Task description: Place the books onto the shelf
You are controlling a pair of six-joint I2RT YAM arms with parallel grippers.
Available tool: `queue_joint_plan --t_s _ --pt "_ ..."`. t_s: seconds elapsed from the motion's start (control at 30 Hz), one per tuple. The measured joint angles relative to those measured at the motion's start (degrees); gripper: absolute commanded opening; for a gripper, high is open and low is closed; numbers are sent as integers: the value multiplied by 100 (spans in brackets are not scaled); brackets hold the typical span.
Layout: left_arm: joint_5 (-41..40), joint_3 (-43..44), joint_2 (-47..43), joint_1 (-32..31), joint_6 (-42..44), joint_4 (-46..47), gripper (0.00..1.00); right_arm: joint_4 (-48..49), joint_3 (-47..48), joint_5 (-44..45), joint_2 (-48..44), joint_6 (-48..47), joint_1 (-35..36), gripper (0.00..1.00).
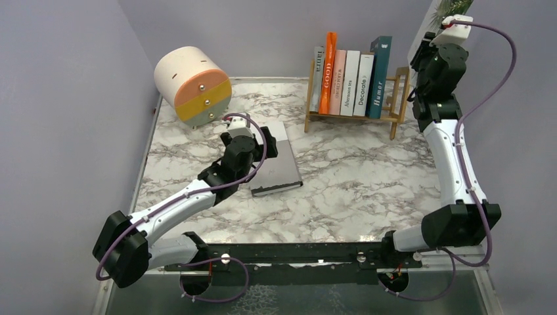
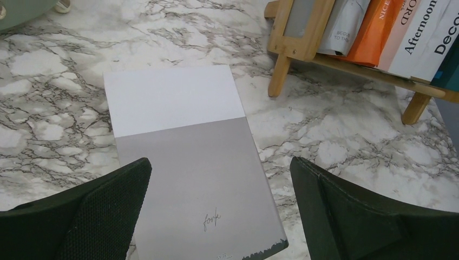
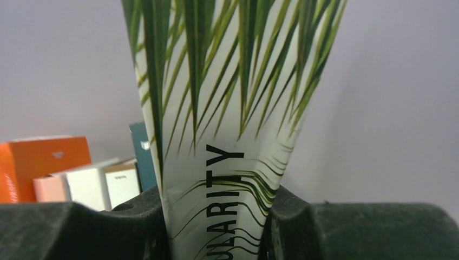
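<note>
One grey book point(image 2: 184, 141) — flat; directly beneath the wide-spread left pincer point(image 2: 219, 162)

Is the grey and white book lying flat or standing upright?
Lying flat: the grey and white book shows its whole cover, face up on the marble table.

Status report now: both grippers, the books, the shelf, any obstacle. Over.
Left gripper open, over the grey-and-white book lying flat. Right gripper shut on the palm-leaf book, raised at the right end of the shelf. Six books shelved; no obstacle seen.

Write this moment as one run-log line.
left gripper: open above grey book | right gripper: shut on palm-leaf book | shelf: six books standing
</note>
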Motion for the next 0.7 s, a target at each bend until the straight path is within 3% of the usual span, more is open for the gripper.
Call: queue_joint_plan --t_s 0.5,0.7 --pt "153 485 621 0 31 -57 98 -269 -387 -1224 625 -7 -350 1" --pt "168 549 791 0 50 -55 98 -129 -953 -1453 835 48 -352 1"
